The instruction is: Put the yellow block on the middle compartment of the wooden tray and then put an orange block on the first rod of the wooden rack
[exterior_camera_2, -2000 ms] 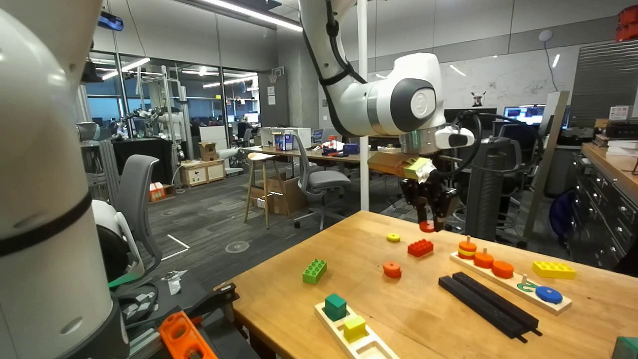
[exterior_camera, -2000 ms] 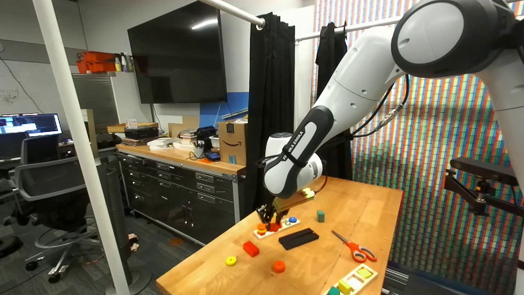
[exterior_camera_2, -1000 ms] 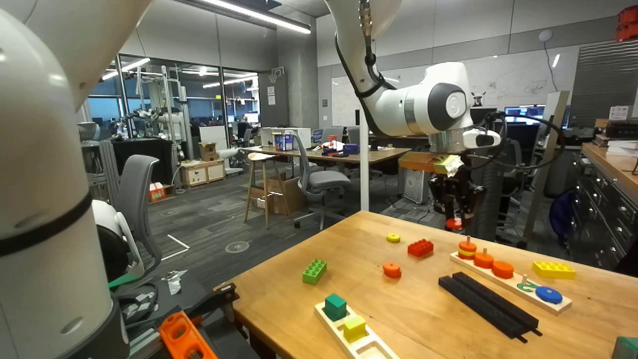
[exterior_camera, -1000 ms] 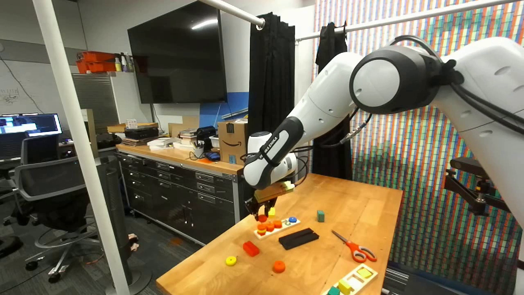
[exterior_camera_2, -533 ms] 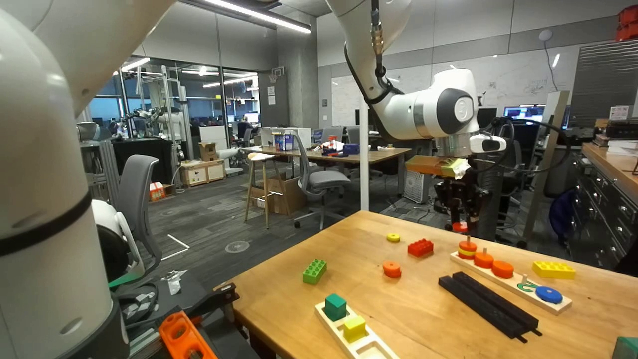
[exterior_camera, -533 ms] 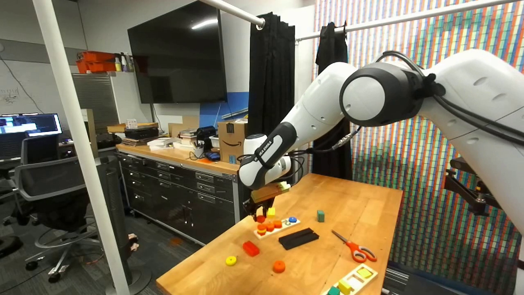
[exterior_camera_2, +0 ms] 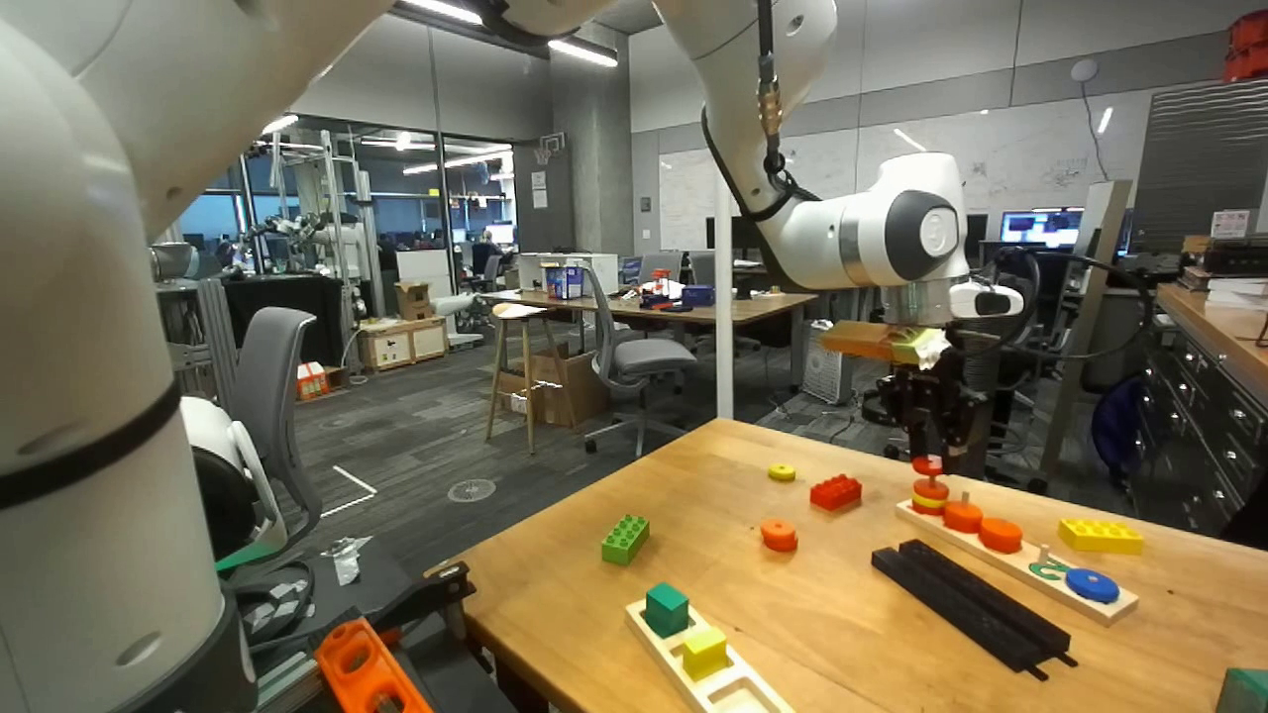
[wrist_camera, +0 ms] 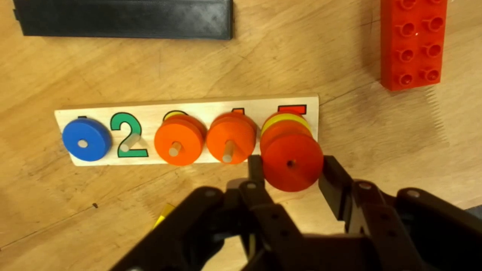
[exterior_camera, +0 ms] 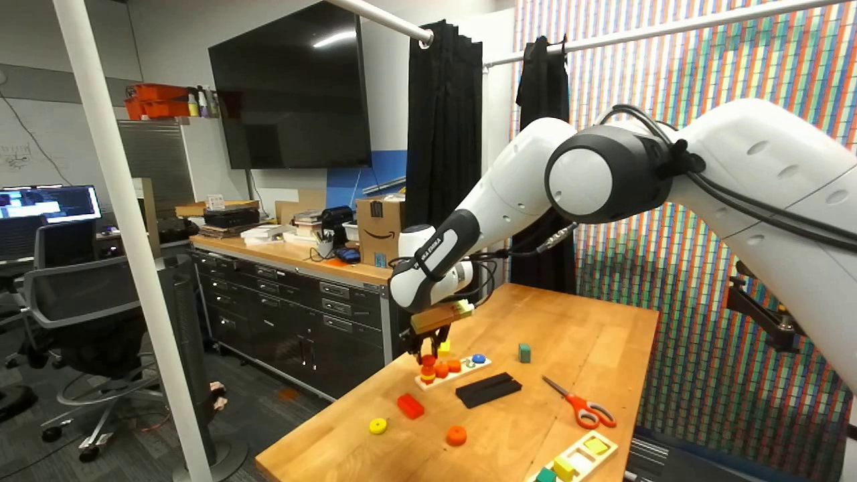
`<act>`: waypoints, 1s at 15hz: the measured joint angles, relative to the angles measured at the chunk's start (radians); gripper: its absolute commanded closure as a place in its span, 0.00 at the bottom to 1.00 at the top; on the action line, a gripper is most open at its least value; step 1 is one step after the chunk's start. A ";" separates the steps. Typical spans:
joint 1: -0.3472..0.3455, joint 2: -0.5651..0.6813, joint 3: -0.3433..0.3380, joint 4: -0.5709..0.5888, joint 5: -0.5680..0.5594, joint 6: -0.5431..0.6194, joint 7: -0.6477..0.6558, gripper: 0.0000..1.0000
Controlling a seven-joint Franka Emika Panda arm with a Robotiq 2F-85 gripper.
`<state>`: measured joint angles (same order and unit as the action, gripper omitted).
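Note:
My gripper [wrist_camera: 292, 163] is shut on a round orange-red disc [wrist_camera: 292, 177]. In an exterior view the disc [exterior_camera_2: 927, 464] is at the tip of the end rod of the wooden rack [wrist_camera: 150, 126], by the figure 5. I cannot tell whether the rod is in its hole. That rod holds a stack of orange and yellow discs [wrist_camera: 285, 120]. Two other rods hold orange discs [wrist_camera: 179, 139], one is bare, and the far end holds a blue disc [wrist_camera: 86, 139]. The wooden tray [exterior_camera: 581, 458] holds a yellow block [exterior_camera_2: 704, 654] beside a green block [exterior_camera_2: 667, 609]; another yellow block [exterior_camera: 596, 445] sits past an empty compartment.
A black grooved bar [exterior_camera_2: 971, 604] lies beside the rack. A red brick [exterior_camera_2: 835, 492], a yellow brick [exterior_camera_2: 1100, 536], a green brick [exterior_camera_2: 625, 540], a loose orange disc [exterior_camera_2: 779, 536] and a yellow disc [exterior_camera_2: 782, 472] are on the table. Scissors [exterior_camera: 586, 412] and a dark green block [exterior_camera: 524, 353] lie further off.
My gripper has carried the disc sideways to the rack's end rod, then lowered it slightly onto the rod's tip. The rack appears to have shifted very slightly.

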<state>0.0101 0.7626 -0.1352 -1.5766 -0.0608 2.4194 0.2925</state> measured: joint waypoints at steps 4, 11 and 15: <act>-0.002 0.014 0.000 0.026 0.000 -0.015 0.000 0.77; -0.005 0.037 0.000 0.057 0.002 -0.037 0.000 0.38; -0.011 0.043 0.002 0.065 0.012 -0.047 0.000 0.11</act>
<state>-0.0006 0.8055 -0.1330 -1.5112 -0.0484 2.3720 0.2925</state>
